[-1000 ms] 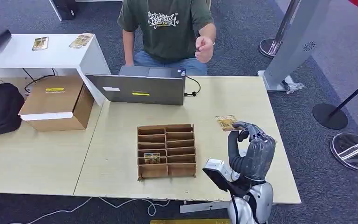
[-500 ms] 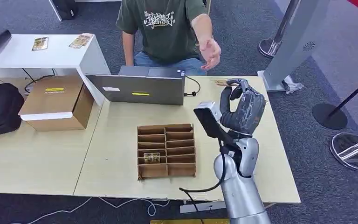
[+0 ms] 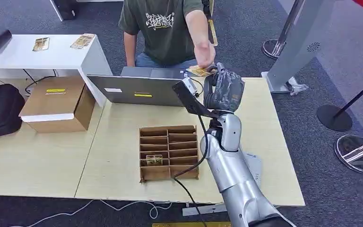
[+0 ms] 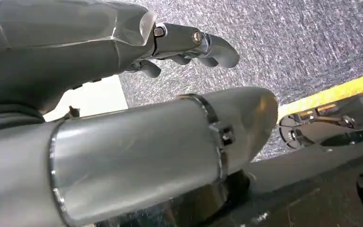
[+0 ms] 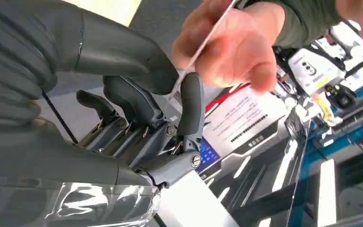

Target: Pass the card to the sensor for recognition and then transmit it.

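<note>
Fingers (image 5: pixel 191 101) pinch card (image 3: pixel 199 71) w/ person's hand (image 3: pixel 204 53), beige table (image 3: pixel 264 113), grey carpet (image 3: pixel 246 28)

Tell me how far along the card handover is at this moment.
The right hand has the card raised over the laptop, and the person's hand is already pinching it. In the right wrist view, both grip the card. Left: release. Whether the sensor scan happened cannot be told. The left hand hangs idle.
</note>
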You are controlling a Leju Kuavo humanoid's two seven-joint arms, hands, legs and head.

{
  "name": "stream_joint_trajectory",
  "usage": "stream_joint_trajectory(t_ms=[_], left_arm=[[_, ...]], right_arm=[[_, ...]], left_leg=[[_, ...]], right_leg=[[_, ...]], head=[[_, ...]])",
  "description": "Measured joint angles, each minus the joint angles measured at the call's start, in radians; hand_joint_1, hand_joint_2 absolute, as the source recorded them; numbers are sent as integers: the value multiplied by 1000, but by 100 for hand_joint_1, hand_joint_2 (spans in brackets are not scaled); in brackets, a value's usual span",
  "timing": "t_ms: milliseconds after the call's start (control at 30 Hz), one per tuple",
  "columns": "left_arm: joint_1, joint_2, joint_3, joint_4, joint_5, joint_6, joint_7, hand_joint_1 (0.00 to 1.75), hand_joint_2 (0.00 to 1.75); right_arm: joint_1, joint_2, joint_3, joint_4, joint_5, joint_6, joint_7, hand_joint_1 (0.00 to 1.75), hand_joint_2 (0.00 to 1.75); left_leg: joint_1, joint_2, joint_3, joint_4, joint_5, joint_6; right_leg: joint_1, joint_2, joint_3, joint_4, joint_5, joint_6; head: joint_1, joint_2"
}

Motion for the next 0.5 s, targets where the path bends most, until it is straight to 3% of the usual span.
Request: stream_joint_trajectory(t_ms=[233, 500], left_arm=[[0, -1, -15, 0, 0, 0, 1, 0, 0], [0, -1, -26, 0, 0, 0, 2, 0, 0]], right_arm=[[-27, 0, -1, 89, 22, -1, 20, 175, 175], [-32, 0, -8, 105, 44, -1, 26, 175, 175]], left_leg=[[0, 0, 0, 0, 0, 0], [0, 0, 0, 0, 0, 0]], right_leg=[[0, 0, 0, 0, 0, 0], [0, 0, 0, 0, 0, 0]], head=[[0, 0], [0, 0]])
